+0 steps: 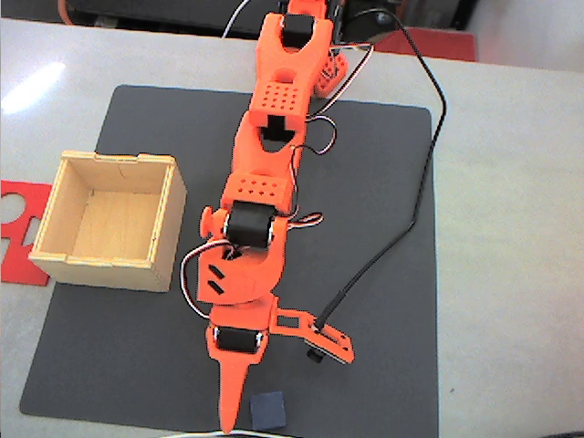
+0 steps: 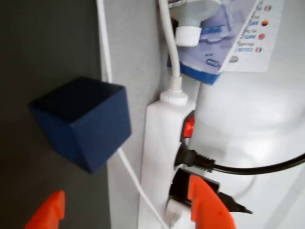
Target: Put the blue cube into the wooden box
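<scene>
Fixed view: the orange 3D-printed arm (image 1: 265,182) reaches from 12 o'clock down the middle of a dark grey rectangular mat (image 1: 119,347) that lies on a pale grey table (image 1: 511,228). Its two-finger orange gripper (image 1: 257,412) sits at the 6 o'clock edge of the mat, one long pointed finger (image 1: 233,397) aimed toward 6 o'clock. The small dark navy-blue cube (image 1: 268,410) rests on the mat just beside that finger, at its 3 o'clock side, near the mat's lower edge. The square open-topped box of pale plywood (image 1: 109,219) stands at 9 o'clock on the mat, well apart from the cube; its interior shows bare wood. A flat red cut-out sheet (image 1: 18,228) lies under and to the 9 o'clock side of the box. A black cable (image 1: 420,182) runs from 12 o'clock down to the camera bracket on the wrist. Wrist view: the blue cube (image 2: 83,121) sits tilted in frame on the dark mat (image 2: 38,47), above the two orange fingertips (image 2: 207,205) that enter from 6 o'clock. The jaws stand wide apart, one tip at each side of the cube's line, neither touching it; nothing is gripped. At the cube's 3 o'clock lies a white power strip (image 2: 159,152) with a lit red switch (image 2: 189,128) and a black plug (image 2: 193,160); a thin white cord (image 2: 106,52) passes behind the cube.
</scene>
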You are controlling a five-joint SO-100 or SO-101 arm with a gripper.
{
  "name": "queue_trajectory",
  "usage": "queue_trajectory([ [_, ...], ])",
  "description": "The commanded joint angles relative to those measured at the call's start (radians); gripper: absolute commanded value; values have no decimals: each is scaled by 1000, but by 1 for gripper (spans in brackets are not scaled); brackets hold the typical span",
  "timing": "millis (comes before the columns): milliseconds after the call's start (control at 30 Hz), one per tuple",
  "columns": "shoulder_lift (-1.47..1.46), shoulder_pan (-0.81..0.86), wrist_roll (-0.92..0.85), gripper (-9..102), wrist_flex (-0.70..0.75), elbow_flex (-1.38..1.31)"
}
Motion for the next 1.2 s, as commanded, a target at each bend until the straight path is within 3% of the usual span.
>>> queue_trajectory([
  [0, 101, -31, -20, 32, -55, -44],
  [333, 94, -120, -94, 33, -179, -44],
  [1167, -18, -2, -81, 31, -167, -44],
])
